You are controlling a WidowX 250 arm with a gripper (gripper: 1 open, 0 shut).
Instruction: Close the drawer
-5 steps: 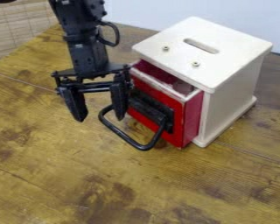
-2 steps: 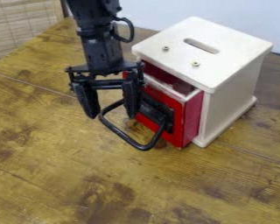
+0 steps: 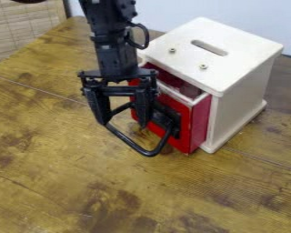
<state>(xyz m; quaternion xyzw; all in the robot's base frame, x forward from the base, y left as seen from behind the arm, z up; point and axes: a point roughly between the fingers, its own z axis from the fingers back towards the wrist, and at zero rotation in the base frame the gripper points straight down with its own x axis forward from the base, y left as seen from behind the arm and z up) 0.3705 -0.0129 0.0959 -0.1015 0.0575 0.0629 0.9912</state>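
The red drawer (image 3: 185,114) stands partly pulled out of the cream-white cabinet (image 3: 227,64), its pale inside showing along the top edge. A large black looped handle (image 3: 145,141) sticks out from its front, low over the table. My gripper (image 3: 120,107) hangs nearly straight down just in front of the drawer, open, with nothing between its fingers. The right finger (image 3: 147,102) is close against the drawer front and above the handle loop; I cannot tell whether it touches. The left finger (image 3: 95,109) is out over the table.
The cabinet has a slot (image 3: 210,47) and two screws on top. The worn wooden table (image 3: 63,182) stretches to the front and left. A woven panel (image 3: 21,23) stands at the back left.
The gripper has shifted right across the table toward the drawer front and rolled slightly about its axis. Its jaws stayed open. The drawer has not moved.
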